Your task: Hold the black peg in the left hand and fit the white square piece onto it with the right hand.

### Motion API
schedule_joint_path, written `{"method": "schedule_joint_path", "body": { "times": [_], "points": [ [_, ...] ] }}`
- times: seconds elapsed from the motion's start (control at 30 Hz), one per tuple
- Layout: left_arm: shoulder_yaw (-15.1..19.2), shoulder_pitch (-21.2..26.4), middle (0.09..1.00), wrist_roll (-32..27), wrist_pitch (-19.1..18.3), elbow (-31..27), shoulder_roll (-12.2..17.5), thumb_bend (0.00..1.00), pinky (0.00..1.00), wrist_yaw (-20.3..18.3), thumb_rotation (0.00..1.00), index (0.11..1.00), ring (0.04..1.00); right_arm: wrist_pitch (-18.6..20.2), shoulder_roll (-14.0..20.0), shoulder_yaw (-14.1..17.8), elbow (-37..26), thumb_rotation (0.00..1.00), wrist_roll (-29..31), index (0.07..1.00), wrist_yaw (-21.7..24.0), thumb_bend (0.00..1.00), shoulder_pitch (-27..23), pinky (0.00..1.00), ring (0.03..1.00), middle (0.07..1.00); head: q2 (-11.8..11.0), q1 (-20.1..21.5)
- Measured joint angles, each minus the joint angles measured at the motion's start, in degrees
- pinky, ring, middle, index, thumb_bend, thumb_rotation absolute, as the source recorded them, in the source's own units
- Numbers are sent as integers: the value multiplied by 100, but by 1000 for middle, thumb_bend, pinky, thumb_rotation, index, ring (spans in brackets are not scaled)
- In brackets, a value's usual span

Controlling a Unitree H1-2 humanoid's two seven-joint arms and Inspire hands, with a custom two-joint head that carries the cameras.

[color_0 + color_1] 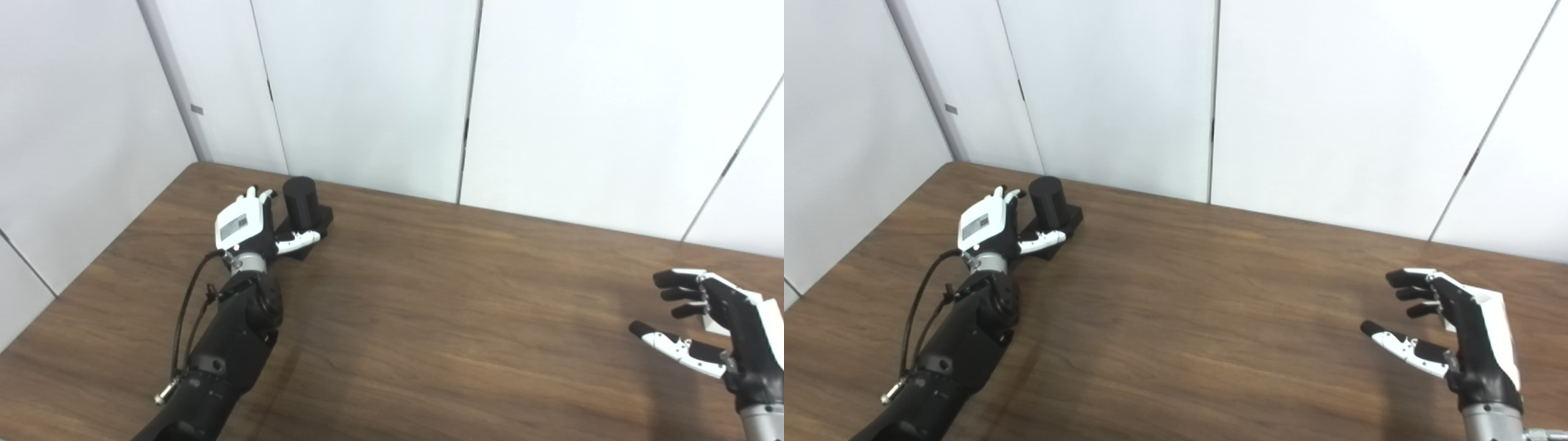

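A black peg (301,201) — an upright cylinder on a flat black base — is seen standing on the wooden table (429,318) near its far left corner, close to the white wall panels (367,92). The left hand (248,226) is placed just beside the peg on its left, with the white back of the hand turned upward; its fingers (264,196) are extended alongside the cylinder and its thumb (298,239) is laid across the front of the base. Whether the peg is actually gripped cannot be told from either eye view, since the fingers appear spread rather than wrapped around it, and contact with the cylinder is not clearly shown. A dark cable (187,306) is looped along the left forearm. The right hand (1448,331) is held well apart, near the right edge of the table and raised a little above it — a faint shadow is cast on the wood beneath. Its fingers (1409,286) are parted and curved, the thumb (1399,346) is spread below them, and nothing is held between them. A white square piece can be partly made out behind the right hand in both views.
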State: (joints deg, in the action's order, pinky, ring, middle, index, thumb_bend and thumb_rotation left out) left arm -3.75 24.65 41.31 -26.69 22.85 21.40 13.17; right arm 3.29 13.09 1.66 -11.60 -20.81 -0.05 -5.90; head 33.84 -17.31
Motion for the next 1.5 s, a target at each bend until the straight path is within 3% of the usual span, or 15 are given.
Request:
{"method": "schedule_joint_path", "body": {
  "times": [0.3, 0.7, 0.93, 1.23, 1.37, 1.5],
  "points": [
    [-26, -2, 999, 33, -1, 142, -36, 1000, 862, 2, 615, 878, 975, 42, 68, -3, -2, 114, -62, 491, 19, 500, 10, 525, 639, 648, 35, 0],
    [-192, -18, 960, 124, -1, 140, -29, 971, 812, -124, 534, 703, 960, 71, 68, -1, -7, 114, -37, 491, 21, 500, 18, 526, 647, 650, 123, -26],
    [84, -19, 938, 648, 3, 32, -53, 916, 820, -791, 394, 625, 945, 73, 71, -1, -11, 114, -12, 490, 23, 500, 18, 513, 644, 651, 141, -44],
    [448, 33, 907, 1536, 5, -187, -202, 843, 787, -1699, 297, 616, 912, 73, 79, -2, -12, 114, -10, 490, 35, 500, 18, 510, 640, 648, 202, -53],
    [418, 34, 887, 1642, 3, -346, -160, 824, 751, -2063, 270, 628, 900, 73, 81, -1, -12, 113, -4, 490, 35, 500, 18, 504, 633, 645, 211, -53],
    [172, 11, 858, 1434, 21, -519, 51, 835, 709, -2243, 206, 561, 876, 73, 81, -1, -12, 113, 14, 490, 36, 500, 17, 506, 635, 650, 229, -35]
  ]
}}
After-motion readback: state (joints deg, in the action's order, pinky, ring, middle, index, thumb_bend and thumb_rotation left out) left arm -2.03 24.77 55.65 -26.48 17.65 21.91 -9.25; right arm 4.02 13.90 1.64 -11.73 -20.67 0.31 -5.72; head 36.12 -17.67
